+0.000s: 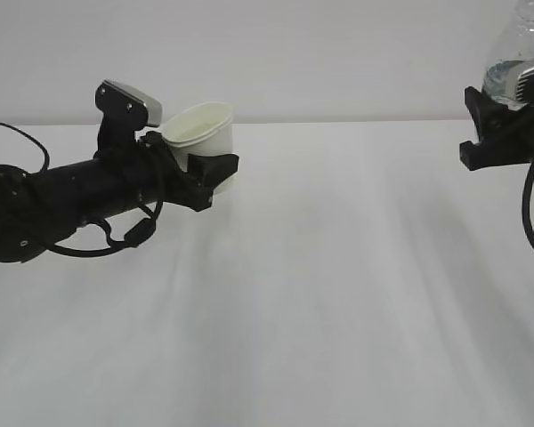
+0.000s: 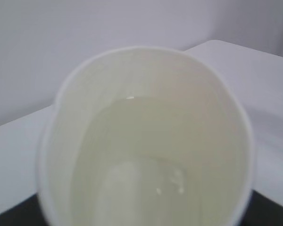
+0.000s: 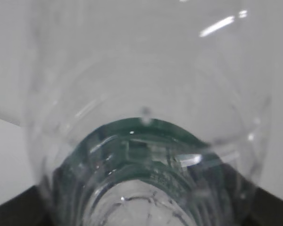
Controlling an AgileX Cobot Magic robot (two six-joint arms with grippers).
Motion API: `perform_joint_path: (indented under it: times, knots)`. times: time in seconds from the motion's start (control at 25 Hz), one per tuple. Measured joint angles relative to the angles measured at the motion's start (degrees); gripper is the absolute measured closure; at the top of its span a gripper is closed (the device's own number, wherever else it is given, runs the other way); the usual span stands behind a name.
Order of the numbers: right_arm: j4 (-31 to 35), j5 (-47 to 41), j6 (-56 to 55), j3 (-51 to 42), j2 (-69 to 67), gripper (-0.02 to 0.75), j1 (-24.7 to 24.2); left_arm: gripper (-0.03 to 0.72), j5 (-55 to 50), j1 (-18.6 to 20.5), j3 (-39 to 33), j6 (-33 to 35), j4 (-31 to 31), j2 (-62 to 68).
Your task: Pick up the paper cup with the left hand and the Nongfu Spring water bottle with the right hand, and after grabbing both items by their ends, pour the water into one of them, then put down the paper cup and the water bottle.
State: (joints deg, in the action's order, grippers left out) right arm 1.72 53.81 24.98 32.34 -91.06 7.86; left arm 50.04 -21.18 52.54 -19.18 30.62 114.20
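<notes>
White table [image 1: 338, 294], paper cup [image 1: 203, 129] in left pincer [image 1: 215, 169], bottle [image 1: 525, 44] in right pincer [image 1: 503, 124]

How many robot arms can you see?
2. The left hand is on the left, holding the paper cup above the table. The right hand is at the right edge, holding the Nongfu Spring water bottle.

Matt paper cup [image 1: 205, 133], glossy clear plastic bottle [image 3: 146, 141]
</notes>
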Motion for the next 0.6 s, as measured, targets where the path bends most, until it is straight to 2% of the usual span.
perform_joint_path:
  times: [0.6]
  knots:
    - [4.5, -3.0, -2.3, 0.0, 0.0, 0.254, 0.0, 0.259, -2.7, 6.3, 0.0, 0.0, -0.2, 0.0]
